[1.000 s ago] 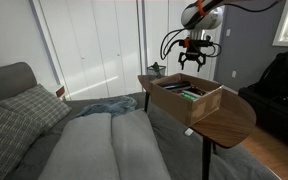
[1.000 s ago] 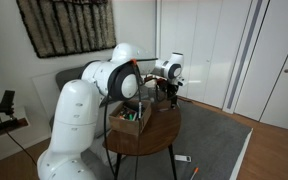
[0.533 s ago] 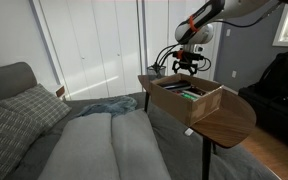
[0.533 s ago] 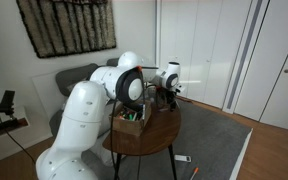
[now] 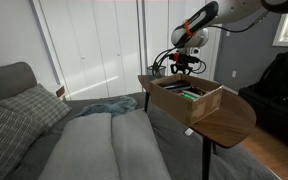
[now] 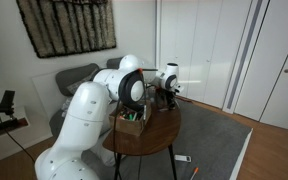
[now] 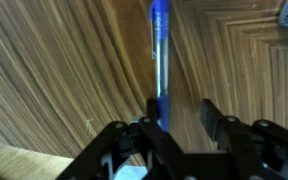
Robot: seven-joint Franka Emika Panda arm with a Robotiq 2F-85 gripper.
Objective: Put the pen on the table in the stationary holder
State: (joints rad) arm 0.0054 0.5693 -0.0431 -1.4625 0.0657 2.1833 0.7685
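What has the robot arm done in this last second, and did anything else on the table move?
The arm came down and shifted slightly toward the far end of the table, so the gripper now hangs low over the wood. In the wrist view its open fingers stand either side of the blue pen, which lies flat and is not yet gripped. The cardboard box and the table stayed put.
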